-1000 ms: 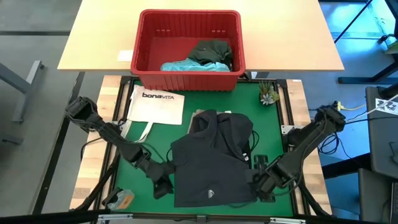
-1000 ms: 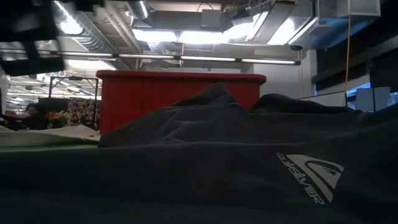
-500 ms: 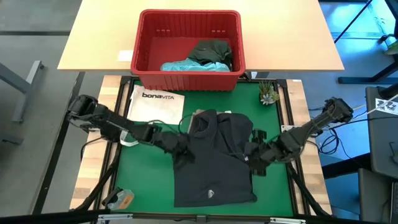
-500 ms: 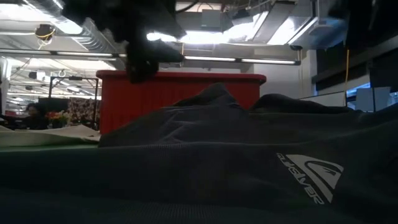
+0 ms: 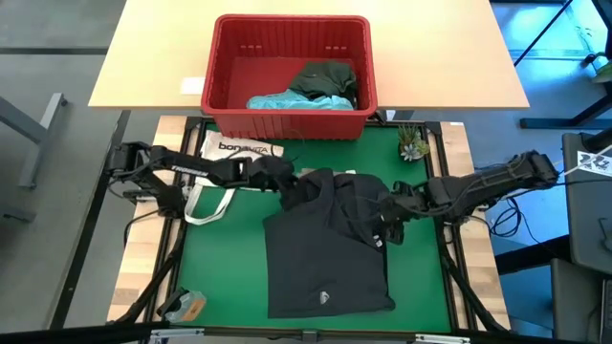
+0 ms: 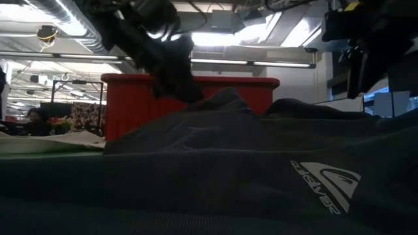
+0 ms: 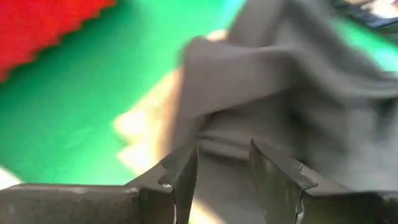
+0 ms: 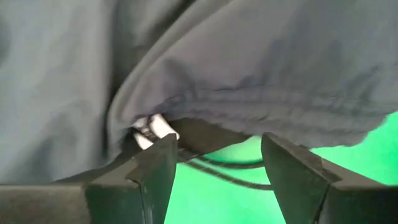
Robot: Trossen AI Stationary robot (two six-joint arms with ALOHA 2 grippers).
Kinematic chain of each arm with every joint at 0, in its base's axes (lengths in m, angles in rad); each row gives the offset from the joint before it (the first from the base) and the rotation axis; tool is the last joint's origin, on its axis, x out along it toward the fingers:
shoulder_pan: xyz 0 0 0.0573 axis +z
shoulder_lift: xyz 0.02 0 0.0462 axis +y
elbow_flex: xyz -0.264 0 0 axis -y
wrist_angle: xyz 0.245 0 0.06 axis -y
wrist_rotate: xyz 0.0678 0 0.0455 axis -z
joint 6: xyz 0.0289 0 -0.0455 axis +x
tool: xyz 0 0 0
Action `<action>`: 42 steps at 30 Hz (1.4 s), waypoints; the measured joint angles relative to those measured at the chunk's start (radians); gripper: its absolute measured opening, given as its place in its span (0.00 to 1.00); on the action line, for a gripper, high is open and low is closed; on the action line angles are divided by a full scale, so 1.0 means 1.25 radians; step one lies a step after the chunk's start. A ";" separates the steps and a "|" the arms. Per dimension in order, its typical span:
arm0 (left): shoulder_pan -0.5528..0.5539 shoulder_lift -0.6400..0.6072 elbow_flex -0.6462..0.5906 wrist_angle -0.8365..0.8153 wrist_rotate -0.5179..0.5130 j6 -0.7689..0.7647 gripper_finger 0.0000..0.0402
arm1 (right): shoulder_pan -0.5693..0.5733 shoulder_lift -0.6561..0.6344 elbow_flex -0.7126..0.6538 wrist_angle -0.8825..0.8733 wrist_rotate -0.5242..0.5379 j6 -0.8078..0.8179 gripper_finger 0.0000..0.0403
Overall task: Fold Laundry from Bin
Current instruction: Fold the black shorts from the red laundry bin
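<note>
The dark grey garment [image 5: 330, 244] lies spread flat on the green mat, its logo toward the near edge [image 6: 325, 185]. A khaki-tan garment [image 5: 308, 173] peeks out from under its far end. My left gripper [image 5: 285, 183] is open at the garment's far left corner, with cloth just ahead of its fingers [image 7: 221, 168]. My right gripper [image 5: 387, 215] is open at the garment's right edge; the hem and dark drawstrings [image 8: 214, 171] lie just ahead of it. The red bin [image 5: 292, 72] stands on the far table and holds a turquoise garment [image 5: 287, 99] and a dark green garment [image 5: 325, 78]. My left gripper stands open at the raised far left corner of the dark grey garment [image 7: 249, 81], slanting down from the table's left. The view is blurred, and I cannot tell whether a finger touches the cloth. My right gripper touches nothing.
A white "bonaVITA" tote bag [image 5: 239, 158] lies on the mat's far left, under my left arm. A small plant [image 5: 413, 143] stands at the mat's far right corner. A small object [image 5: 186, 306] lies at the near left corner.
Both grippers have gone from the garment's near corners toward the far edge, along its two sides. The left one has reached the far left corner, the right one the middle of the right edge. The garment has stayed flat where it was.
</note>
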 joint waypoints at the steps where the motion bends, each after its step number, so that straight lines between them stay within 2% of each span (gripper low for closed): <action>1: 0.011 0.001 0.000 -0.018 -0.009 0.009 0.35 | -0.013 -0.001 -0.001 0.003 0.000 -0.015 0.58; 6: 0.034 0.051 0.000 -0.032 0.000 0.060 0.35 | -0.087 -0.001 -0.002 0.063 -0.008 -0.086 0.58; 11: 0.019 0.111 0.000 -0.026 0.004 0.087 0.35 | -0.155 -0.001 -0.002 0.129 -0.060 -0.124 0.58; 21: 0.025 0.128 0.000 0.007 0.027 0.085 0.34 | -0.182 -0.001 -0.002 0.169 -0.078 -0.145 0.58; 24: 0.027 0.128 0.000 0.007 0.027 0.086 0.27 | -0.182 -0.001 -0.002 0.171 -0.078 -0.145 0.58; 30: 0.027 0.128 0.000 0.007 0.026 0.086 0.03 | -0.182 0.000 -0.002 0.171 -0.078 -0.145 0.58; 36: 0.027 0.105 0.000 0.007 0.000 0.089 0.01 | -0.182 0.000 -0.002 0.166 -0.078 -0.144 0.58; 42: 0.027 0.031 0.000 -0.004 -0.045 0.129 0.00 | -0.182 0.000 -0.002 0.166 -0.078 -0.143 0.58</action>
